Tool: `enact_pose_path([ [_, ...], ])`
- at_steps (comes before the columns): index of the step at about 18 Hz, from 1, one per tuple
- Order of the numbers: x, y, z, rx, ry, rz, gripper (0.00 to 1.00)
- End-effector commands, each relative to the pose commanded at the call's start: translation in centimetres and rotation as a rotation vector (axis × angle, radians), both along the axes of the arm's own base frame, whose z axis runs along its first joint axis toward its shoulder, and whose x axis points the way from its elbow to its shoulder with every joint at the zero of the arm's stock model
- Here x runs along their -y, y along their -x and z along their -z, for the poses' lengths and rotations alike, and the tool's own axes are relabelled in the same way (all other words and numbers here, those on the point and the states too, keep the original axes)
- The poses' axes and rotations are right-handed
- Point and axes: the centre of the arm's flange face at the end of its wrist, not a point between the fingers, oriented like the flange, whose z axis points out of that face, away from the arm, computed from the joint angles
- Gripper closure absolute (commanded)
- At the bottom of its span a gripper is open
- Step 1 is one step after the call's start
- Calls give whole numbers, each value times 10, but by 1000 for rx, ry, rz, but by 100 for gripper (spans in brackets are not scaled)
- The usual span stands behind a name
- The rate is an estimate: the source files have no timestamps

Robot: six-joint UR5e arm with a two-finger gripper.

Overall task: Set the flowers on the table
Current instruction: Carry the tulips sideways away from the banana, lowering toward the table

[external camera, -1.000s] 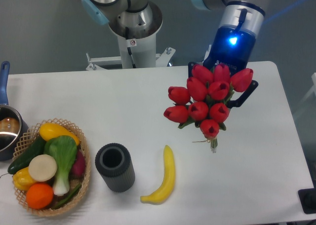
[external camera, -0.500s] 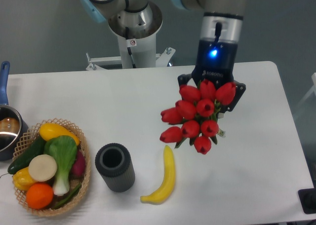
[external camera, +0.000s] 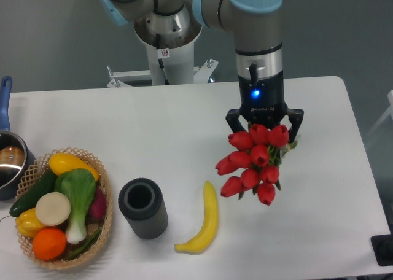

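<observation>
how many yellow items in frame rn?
3. A banana lies on the table right of the dark cylinder; a yellow squash and a yellow pepper sit in the basket. More may be buried there.

Plain grey-blue wall [external camera: 55,40] behind, evenly lit

The arm is extended from the rear base and pointed down at a slant. A blue light is lit on the wrist. The gripper [external camera: 265,128] is closed around the flowers [external camera: 253,162] — fingers partly hidden.
</observation>
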Motion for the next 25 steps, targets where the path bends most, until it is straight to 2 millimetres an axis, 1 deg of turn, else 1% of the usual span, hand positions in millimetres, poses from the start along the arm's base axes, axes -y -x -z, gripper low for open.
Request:
enact_pose_path([
  [2, 13, 0, 27, 39, 40, -22, 52],
  [3, 22, 4, 36, 56, 47, -41, 52],
  [4, 28, 9, 43, 72, 53, -53, 52],
  [5, 28, 11, 49, 92, 56, -69, 52],
  [8, 33, 25, 82, 167, 104, -95, 52],
  [9, 35, 28, 88, 178, 109, -101, 52],
  [13, 51, 51, 113, 216, 126, -144, 52],
  [17, 55, 73, 139, 249, 142, -159, 52],
  [19, 52, 80, 153, 266, 149, -161, 52],
  [20, 53, 97, 163, 272, 150, -173, 52],
  [21, 53, 103, 168, 280, 145, -178, 52],
  [22, 53, 106, 171, 284, 145, -179, 52],
  [25, 52, 111, 192, 307, 163, -184, 52],
])
